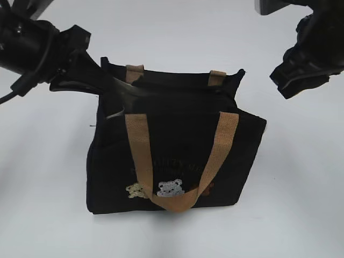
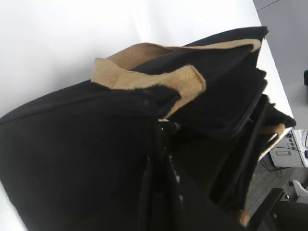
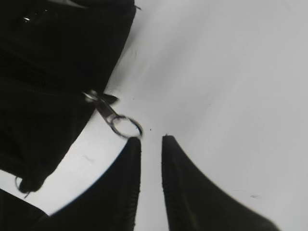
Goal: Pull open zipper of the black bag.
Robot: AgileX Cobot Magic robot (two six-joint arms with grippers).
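Observation:
The black bag (image 1: 177,156) stands upright on the white table, its tan handle (image 1: 138,150) hanging down the front. My left gripper (image 1: 119,99) is shut on the fabric of the bag's top left edge; in the left wrist view its dark fingers (image 2: 150,192) merge with the black bag (image 2: 72,154). The zipper's silver oval pull (image 3: 126,126) hangs off the black bag (image 3: 48,72) at its end. My right gripper (image 3: 150,139) is open, with nothing between its fingers, and its left fingertip sits right beside the pull ring. In the exterior view, the right gripper (image 1: 290,80) hovers off the bag's upper right corner.
White tabletop (image 1: 301,204) surrounds the bag on all sides. A second tan handle (image 1: 217,78) shows at the bag's back edge. Past the table's edge, equipment on the floor (image 2: 284,154) shows in the left wrist view.

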